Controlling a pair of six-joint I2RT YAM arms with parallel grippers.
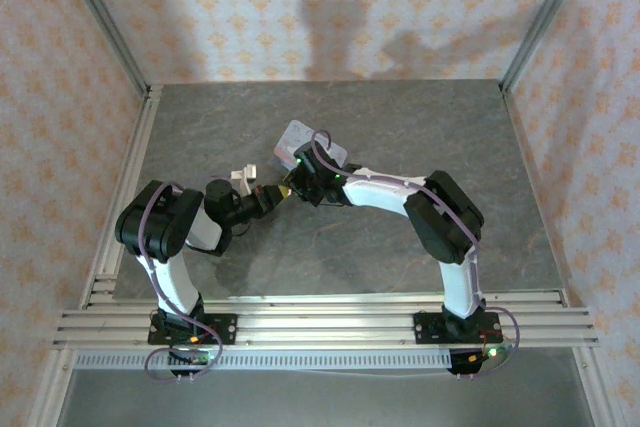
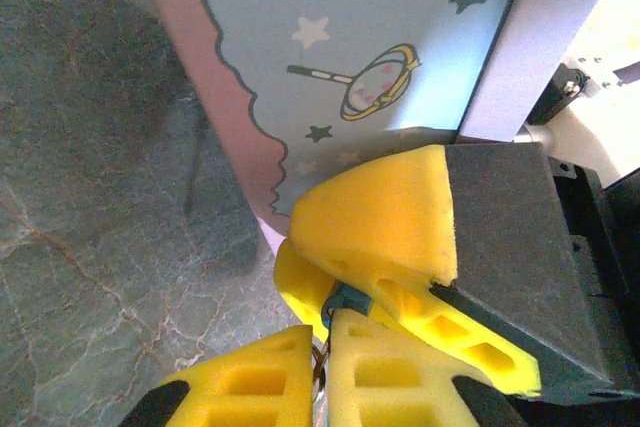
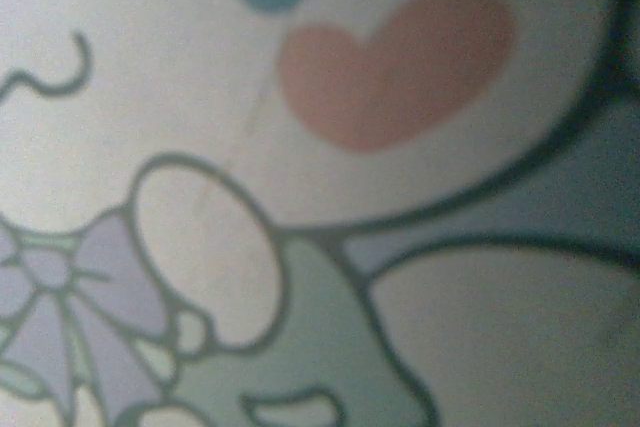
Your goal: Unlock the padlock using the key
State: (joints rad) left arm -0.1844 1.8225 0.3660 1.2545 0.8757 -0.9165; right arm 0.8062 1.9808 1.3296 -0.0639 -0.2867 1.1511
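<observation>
The table [image 2: 90, 247] is matt grey stone with pale veins. The tin [image 2: 380, 37] is smooth, printed and faintly glossy. The pads [image 2: 380, 207] are porous yellow foam. The padlock [image 2: 346, 298] looks blue-painted and the key [image 2: 320, 372] is bare metal. The rails [image 1: 320, 322] are brushed metal.

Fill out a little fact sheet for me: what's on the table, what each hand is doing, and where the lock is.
table: grey, stone-look top
tin box: pastel cartoon print, right behind the hands
left hand: yellow pads nearly together, tips against the right hand
right hand: yellow pads slightly apart, facing the left hand
padlock: small blue bit between the right pads, mostly hidden
key: possibly the thin metal sliver between the left pads
</observation>
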